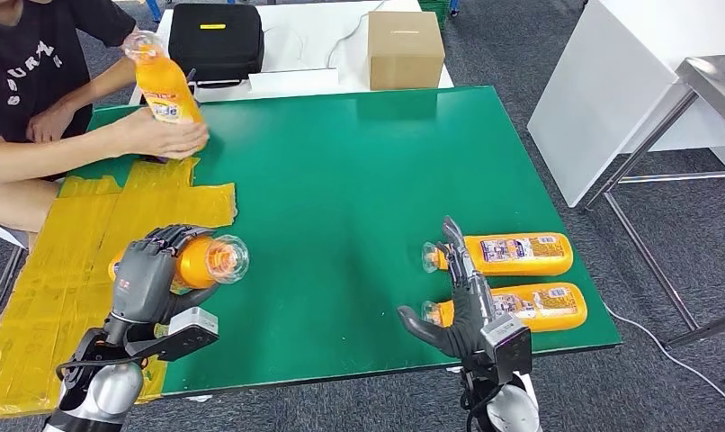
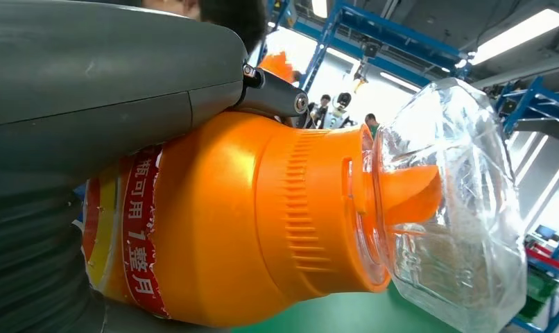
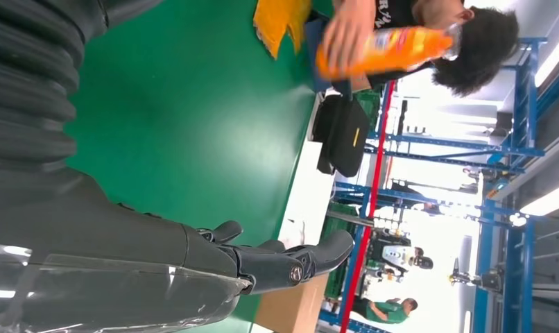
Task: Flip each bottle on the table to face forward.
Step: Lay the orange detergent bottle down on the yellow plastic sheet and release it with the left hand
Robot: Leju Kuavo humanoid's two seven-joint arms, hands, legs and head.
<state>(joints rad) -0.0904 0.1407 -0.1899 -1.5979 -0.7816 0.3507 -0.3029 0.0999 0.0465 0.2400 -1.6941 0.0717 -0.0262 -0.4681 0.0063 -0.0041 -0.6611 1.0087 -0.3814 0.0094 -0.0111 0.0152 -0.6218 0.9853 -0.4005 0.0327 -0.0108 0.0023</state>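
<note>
Fingers [image 1: 174, 236] of left hand [image 1: 147, 274] wrapped over the body of an orange bottle [image 1: 197, 261], thumb under it, so it's clamped and held near the front-left edge of the green table [image 1: 341, 180], clear cap [image 1: 226, 259] pointing toward table centre. Left wrist view confirms: grey palm pressed on the label area, orange shoulder and clear cap [image 2: 450, 201] sticking out past the grip. The bottle is lifted clear of the mat.

Right hand [image 1: 462, 301] is held up w/ fingers apart and stretched, holding nothing, above the cap ends of two more bottles: far bottle [image 1: 512, 254] and near bottle [image 1: 521, 306], both lying on their sides at front-right, labels up. Fingers [image 3: 290, 263] in right wrist view are straight, slightly spread; something clear shows under the palm, prob. a cap, but the view's too blurred to be sure.

Handling: full bottles, prob. fairly heavy, rigid plastic, smooth and a bit slippery; round-ish body will roll if nudged. Best hold is mid-body round the label, not the clear cap, which looks thin and could pop off or crack.

Pose: left forearm comes up from below, wrist bent inward, hand over the bottle. Right forearm above table edge, hand flat-ish and edge-on, pointing away from robot.

A person at far left holds another bottle [image 1: 165, 85] tilted in the air above the table.
</note>
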